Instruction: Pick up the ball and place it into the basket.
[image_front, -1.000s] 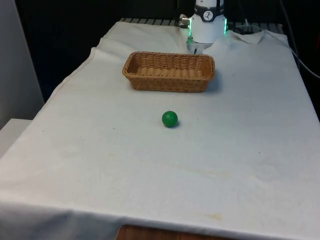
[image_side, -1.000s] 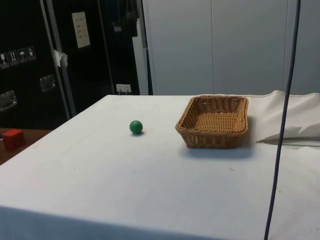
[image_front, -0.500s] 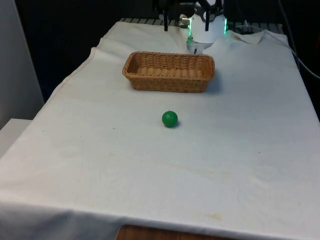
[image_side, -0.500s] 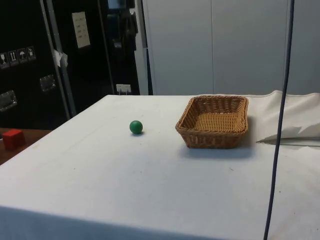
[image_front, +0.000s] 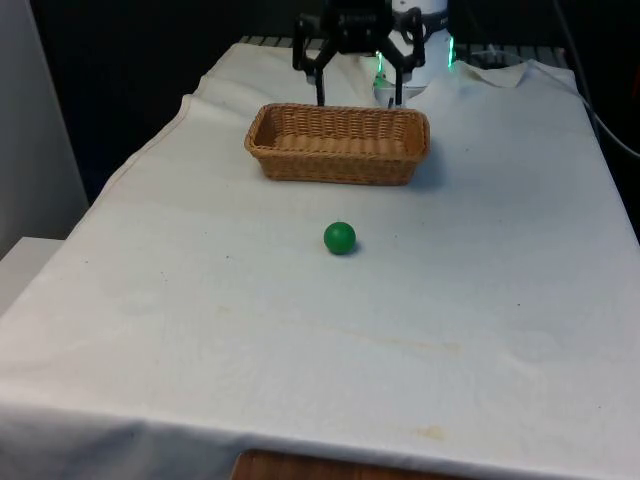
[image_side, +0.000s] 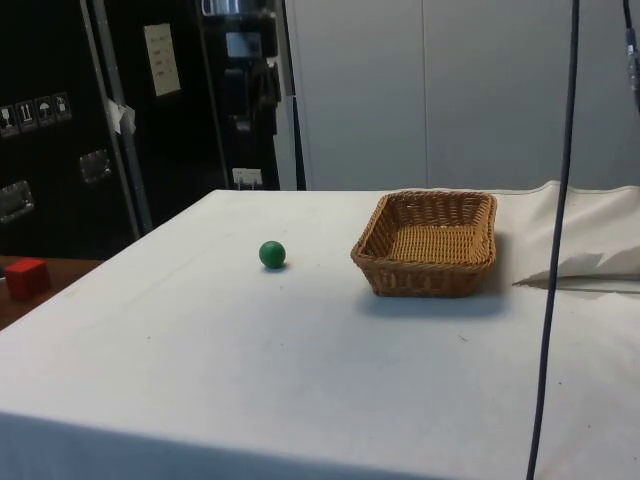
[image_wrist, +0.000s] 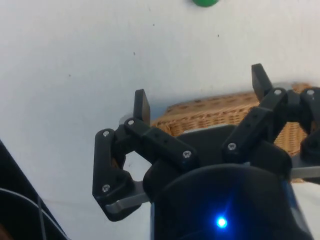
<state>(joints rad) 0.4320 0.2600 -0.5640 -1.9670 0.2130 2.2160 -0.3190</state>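
the pincer (image_front: 359, 100) hangs high over the cloth on the near side of the basket (image_front: 338, 143), fingers spread apart and holding nothing; the green ball (image_front: 340, 238) lies on the table (image_front: 480, 300) on the basket's near side, well apart from the pincer

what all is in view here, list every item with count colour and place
ball: one, green, on the cloth near the table's middle, apart from the basket, on the camera's side of it in the front view
basket: one, tan wicker, rectangular, on the cloth at the far end of the table in the front view, nothing inside it
table cloth: one, white, covering the whole table
block: one, red, on a lower brown surface off the table's edge in the side view
cable: one, dark, hanging down at the side view's right
gripper: one, black, fingers spread open, high above the cloth on the basket's near side, holding nothing
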